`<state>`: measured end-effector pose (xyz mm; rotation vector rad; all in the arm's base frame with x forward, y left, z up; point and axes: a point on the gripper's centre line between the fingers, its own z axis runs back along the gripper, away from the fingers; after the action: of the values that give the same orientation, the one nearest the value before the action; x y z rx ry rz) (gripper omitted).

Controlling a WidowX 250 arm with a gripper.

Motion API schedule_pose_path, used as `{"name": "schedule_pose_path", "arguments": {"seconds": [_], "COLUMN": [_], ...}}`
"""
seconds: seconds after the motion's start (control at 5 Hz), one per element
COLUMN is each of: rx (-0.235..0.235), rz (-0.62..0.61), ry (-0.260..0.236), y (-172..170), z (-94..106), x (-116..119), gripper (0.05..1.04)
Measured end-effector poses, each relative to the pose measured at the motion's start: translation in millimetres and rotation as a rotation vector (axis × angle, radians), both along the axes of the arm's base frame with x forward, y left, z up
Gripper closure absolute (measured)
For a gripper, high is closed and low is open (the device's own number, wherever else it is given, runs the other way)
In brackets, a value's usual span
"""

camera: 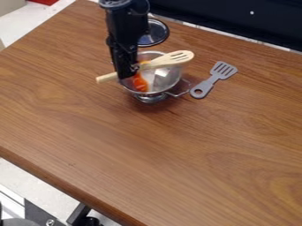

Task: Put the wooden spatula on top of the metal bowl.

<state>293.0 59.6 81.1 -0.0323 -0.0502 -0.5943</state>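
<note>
fingers point(125, 70) gripping spatula point(171, 59), over metal bowl point(169, 79)

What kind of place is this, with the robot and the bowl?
Probably a robot lab: a black jointed robot arm hangs over a brown wooden table, with a round silver metal bowl and a flat grey slotted spatula on it.

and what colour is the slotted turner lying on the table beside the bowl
Grey, in the camera view.
</note>
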Motion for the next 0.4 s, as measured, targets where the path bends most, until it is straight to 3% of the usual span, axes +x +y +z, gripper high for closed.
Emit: {"name": "schedule_pose_path", "arguments": {"seconds": [0.2, 0.4], "rx": [-0.012, -0.023], "rz": [0.021, 0.004], "ry": [0.021, 0.034], "y": [4.4, 6.0], "z": [7.1, 11.3], "x": [3.4, 6.3], "gripper": [0.802, 0.540]}}
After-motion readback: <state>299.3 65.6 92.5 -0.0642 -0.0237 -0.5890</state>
